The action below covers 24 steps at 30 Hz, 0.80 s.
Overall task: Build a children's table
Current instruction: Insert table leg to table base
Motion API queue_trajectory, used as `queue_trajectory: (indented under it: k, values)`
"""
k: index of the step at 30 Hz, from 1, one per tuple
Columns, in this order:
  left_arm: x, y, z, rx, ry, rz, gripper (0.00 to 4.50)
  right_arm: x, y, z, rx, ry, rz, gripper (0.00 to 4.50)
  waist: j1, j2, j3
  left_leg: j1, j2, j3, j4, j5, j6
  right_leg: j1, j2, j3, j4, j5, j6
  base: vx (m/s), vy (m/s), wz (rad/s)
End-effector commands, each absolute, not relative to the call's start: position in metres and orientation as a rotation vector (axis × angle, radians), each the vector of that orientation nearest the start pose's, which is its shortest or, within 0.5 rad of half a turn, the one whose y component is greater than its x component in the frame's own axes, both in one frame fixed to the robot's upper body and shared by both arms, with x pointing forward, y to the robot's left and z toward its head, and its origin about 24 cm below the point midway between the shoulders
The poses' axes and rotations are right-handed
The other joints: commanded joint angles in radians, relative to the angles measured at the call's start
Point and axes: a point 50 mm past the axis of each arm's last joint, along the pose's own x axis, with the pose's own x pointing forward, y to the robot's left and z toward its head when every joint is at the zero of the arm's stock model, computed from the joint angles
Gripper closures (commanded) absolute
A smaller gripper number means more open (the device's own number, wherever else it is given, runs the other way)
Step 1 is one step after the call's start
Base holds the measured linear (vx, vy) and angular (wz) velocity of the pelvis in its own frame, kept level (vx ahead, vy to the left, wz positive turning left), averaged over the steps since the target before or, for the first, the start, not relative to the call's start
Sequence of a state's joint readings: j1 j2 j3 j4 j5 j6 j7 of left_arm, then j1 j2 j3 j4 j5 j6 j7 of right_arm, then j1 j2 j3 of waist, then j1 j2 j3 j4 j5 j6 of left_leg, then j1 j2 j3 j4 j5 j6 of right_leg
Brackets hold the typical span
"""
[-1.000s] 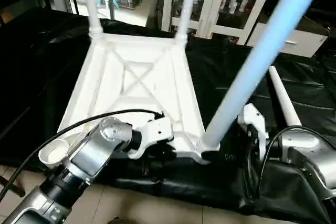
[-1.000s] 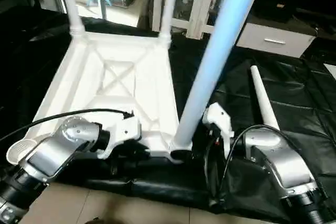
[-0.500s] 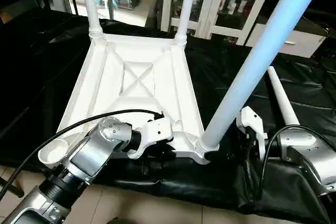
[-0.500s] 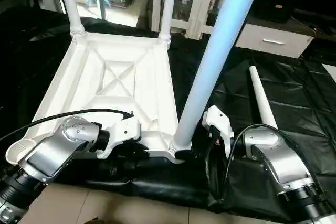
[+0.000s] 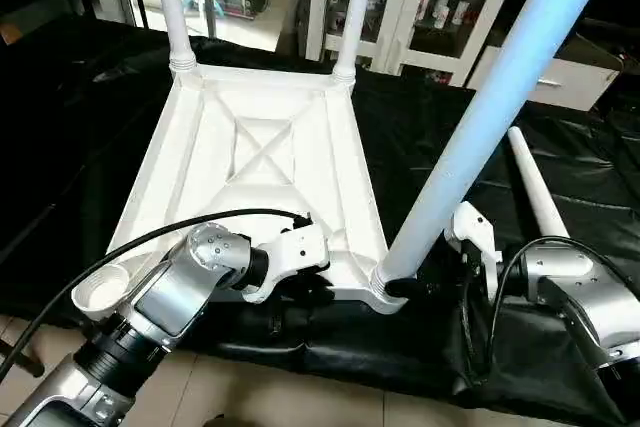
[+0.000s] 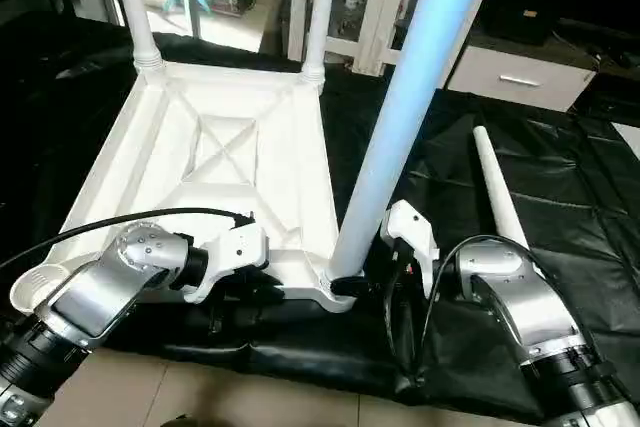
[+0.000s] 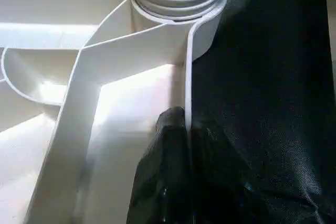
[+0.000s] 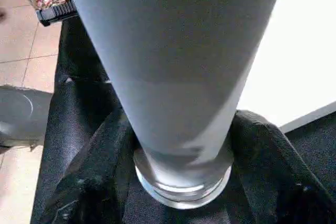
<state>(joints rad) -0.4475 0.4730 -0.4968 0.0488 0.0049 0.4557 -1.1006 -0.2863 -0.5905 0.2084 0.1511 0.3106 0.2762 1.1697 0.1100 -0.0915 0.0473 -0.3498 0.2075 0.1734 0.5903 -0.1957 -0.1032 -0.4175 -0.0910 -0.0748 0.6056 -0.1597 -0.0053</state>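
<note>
Black mat point(image 5: 420, 137); near leg point(image 5: 480, 137) now steadier.

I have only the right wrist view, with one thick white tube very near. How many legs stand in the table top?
Observer: Three stand in the table top: two far legs and one near leg, at the right gripper.
Operator: Where is the fourth leg?
Observer: The fourth leg lies on the black cloth, on the robot's right.
Operator: And the left gripper?
Observer: The left gripper is shut on the top's near rim.
</note>
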Motion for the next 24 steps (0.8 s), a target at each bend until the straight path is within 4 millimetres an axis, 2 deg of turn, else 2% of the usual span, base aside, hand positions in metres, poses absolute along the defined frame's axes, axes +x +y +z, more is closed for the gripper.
queue_trajectory:
  k: [1, 13, 17, 18, 19, 20, 21, 23, 24]
  values:
    - [0.270, 0.092, 0.066, 0.541, 0.469, -1.431, 4.50, 0.262, -0.175, 0.057, -0.167, 0.422, 1.314, 2.11, -0.004, -0.002, -0.057, -0.003, 0.023, 0.000, -0.070, -0.190, 0.038, 0.054, -0.046, 0.042, -0.068, -0.301, -0.151, 0.000, 0.000, 0.00]
    - [0.270, 0.094, 0.065, 0.545, 0.480, -1.420, 4.50, 0.258, -0.177, 0.051, -0.148, 0.446, 1.307, 2.14, -0.003, -0.001, -0.059, -0.003, 0.023, 0.001, -0.068, -0.177, 0.040, 0.055, -0.045, 0.042, -0.064, -0.267, -0.163, 0.000, 0.000, 0.00]
    - [0.278, 0.093, 0.064, 0.508, 0.492, -1.327, 4.50, 0.268, -0.179, 0.037, -0.138, 0.470, 1.132, 2.14, -0.007, 0.000, -0.056, -0.003, 0.021, 0.001, -0.070, -0.205, 0.029, 0.051, -0.045, 0.041, -0.069, -0.312, -0.154, 0.000, 0.000, 0.00]
    - [0.285, 0.090, 0.065, 0.473, 0.492, -1.262, 4.50, 0.273, -0.178, 0.029, -0.126, 0.493, 1.036, 2.15, -0.011, 0.000, -0.053, -0.002, 0.020, -0.001, -0.071, -0.241, 0.017, 0.048, -0.045, 0.040, -0.077, -0.367, -0.139, 0.000, 0.000, 0.00]
    - [0.285, 0.090, 0.065, 0.473, 0.492, -1.262, 4.50, 0.273, -0.178, 0.029, -0.126, 0.493, 1.036, 2.15, -0.018, -0.003, -0.051, 0.000, 0.016, -0.003, -0.072, -0.283, 0.005, 0.045, -0.044, 0.036, -0.086, -0.448, -0.113, 0.000, 0.000, 0.00]
    - [0.286, 0.090, 0.065, 0.469, 0.491, -1.251, 4.50, 0.273, -0.178, 0.028, -0.122, 0.496, 1.024, 2.15, -0.022, -0.004, -0.052, 0.000, 0.016, -0.006, -0.071, -0.301, 0.000, 0.047, -0.046, 0.034, -0.088, -0.487, -0.098, 0.000, 0.000, 0.00]
    - [0.296, 0.086, 0.068, 0.423, 0.481, -1.158, 4.50, 0.276, -0.175, 0.017, -0.088, 0.532, 0.924, 2.17, -0.031, -0.008, -0.050, -0.002, 0.013, -0.011, -0.071, -0.323, -0.001, 0.045, -0.048, 0.029, -0.101, -0.568, -0.057, 0.000, 0.000, 0.00]
    - [0.305, 0.081, 0.071, 0.359, 0.477, -1.063, 4.50, 0.278, -0.169, 0.007, -0.068, 0.559, 0.828, 2.22, -0.037, -0.007, -0.049, 0.002, 0.010, -0.011, -0.066, -0.340, -0.002, 0.036, -0.047, 0.027, -0.108, -0.612, -0.040, 0.000, 0.000, 0.00]
    - [0.308, 0.079, 0.072, 0.337, 0.479, -1.036, 4.50, 0.278, -0.167, 0.004, -0.066, 0.566, 0.802, 2.30, -0.045, -0.007, -0.048, 0.001, 0.006, -0.013, -0.063, -0.351, -0.006, 0.035, -0.046, 0.019, -0.117, -0.654, -0.023, 0.000, 0.000, 0.00]
